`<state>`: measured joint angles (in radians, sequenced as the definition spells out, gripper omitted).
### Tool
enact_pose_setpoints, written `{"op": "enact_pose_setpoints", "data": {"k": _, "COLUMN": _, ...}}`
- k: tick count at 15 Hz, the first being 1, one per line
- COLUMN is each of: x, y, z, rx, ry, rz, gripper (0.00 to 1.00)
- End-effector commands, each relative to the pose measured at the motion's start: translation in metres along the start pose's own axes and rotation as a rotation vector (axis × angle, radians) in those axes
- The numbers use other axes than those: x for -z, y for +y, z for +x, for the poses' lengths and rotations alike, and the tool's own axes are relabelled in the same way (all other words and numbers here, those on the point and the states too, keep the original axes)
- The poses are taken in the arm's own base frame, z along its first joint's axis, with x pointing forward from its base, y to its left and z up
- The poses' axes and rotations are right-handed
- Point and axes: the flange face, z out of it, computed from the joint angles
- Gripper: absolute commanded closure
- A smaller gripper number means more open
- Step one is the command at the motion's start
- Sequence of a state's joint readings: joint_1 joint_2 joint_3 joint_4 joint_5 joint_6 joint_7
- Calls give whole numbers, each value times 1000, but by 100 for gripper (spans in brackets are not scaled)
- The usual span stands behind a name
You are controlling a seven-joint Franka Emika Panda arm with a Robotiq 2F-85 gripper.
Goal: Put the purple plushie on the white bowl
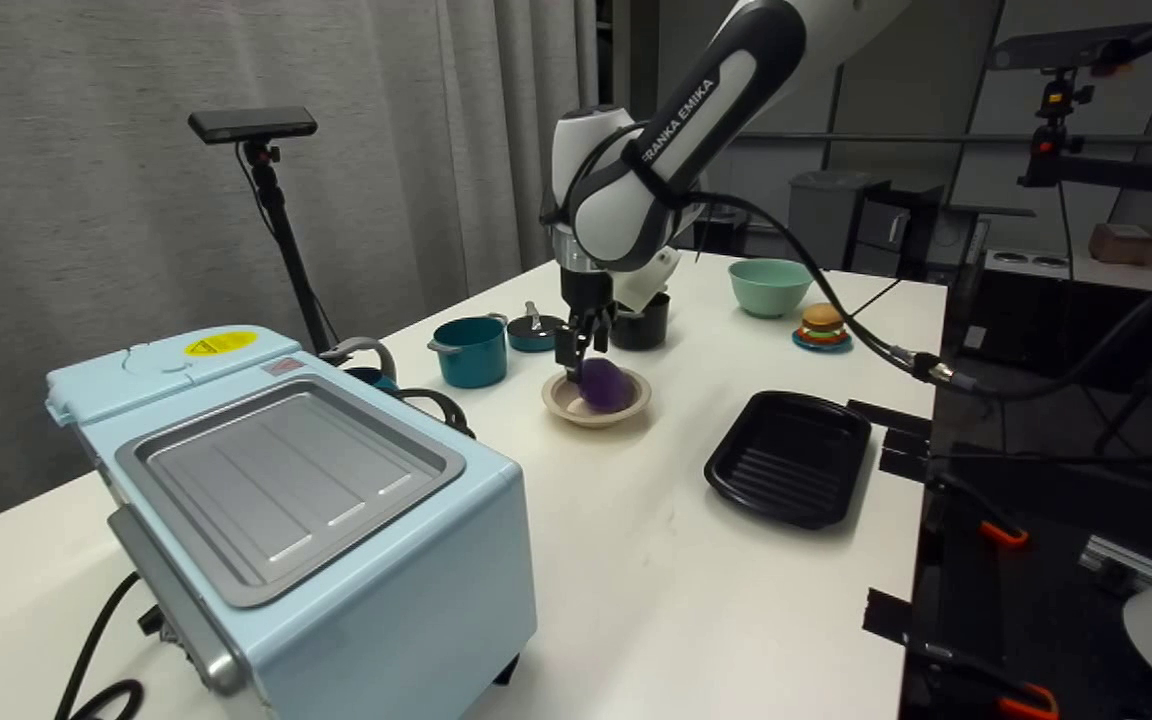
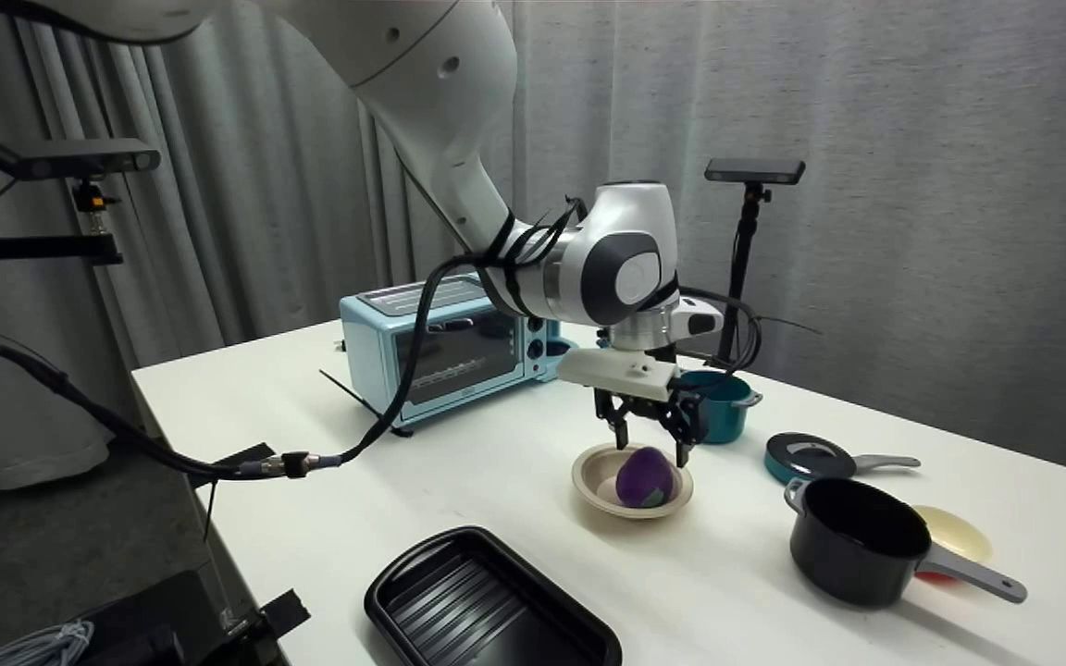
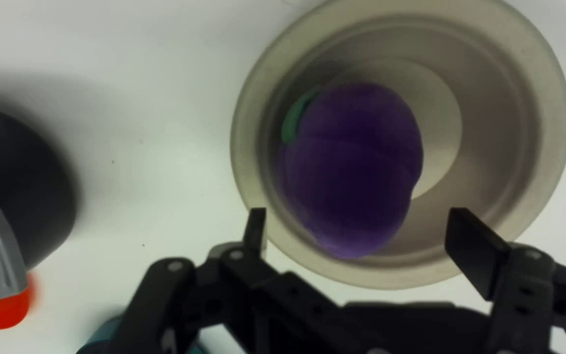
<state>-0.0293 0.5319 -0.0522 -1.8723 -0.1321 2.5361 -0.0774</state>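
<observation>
End effector hangs with its fingers spread. Just below it, the plushie rests inside the white bowl, which sits on the bench.

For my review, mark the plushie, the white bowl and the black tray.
Plushie (image 2: 645,478): in an exterior view, on its purple side.
White bowl (image 3: 441,124): wrist view, on its bare inner floor.
Black tray (image 1: 786,466): in an exterior view, on its ridged bottom.

Free lane over tabletop between white bowl and black tray. Obstacles: teal pot, black saucepan; both near bowl, gaps showing. Bowl interior, wrist view: spare room right of purple plushie.
</observation>
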Motion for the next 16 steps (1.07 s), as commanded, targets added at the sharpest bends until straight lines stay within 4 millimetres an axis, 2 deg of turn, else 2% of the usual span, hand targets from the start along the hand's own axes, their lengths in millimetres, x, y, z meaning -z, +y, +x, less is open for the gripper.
{"op": "enact_pose_setpoints", "data": {"k": 1, "x": 24, "y": -5, "z": -13, "rx": 67, "ry": 15, "rz": 28, "gripper": 0}}
{"op": "enact_pose_setpoints", "data": {"k": 6, "x": 61, "y": 0, "z": -32, "rx": 126, "ry": 49, "rz": 36, "gripper": 0}}
{"op": "enact_pose_setpoints", "data": {"k": 11, "x": 101, "y": 33, "z": -56, "rx": 110, "ry": 82, "rz": 47, "gripper": 0}}
{"op": "enact_pose_setpoints", "data": {"k": 12, "x": 83, "y": 22, "z": -38, "rx": 104, "ry": 72, "rz": 29, "gripper": 0}}
{"op": "enact_pose_setpoints", "data": {"k": 14, "x": 94, "y": 32, "z": -46, "rx": 98, "ry": 82, "rz": 30, "gripper": 0}}
{"op": "enact_pose_setpoints", "data": {"k": 16, "x": 97, "y": 33, "z": -50, "rx": 96, "ry": 83, "rz": 31, "gripper": 0}}
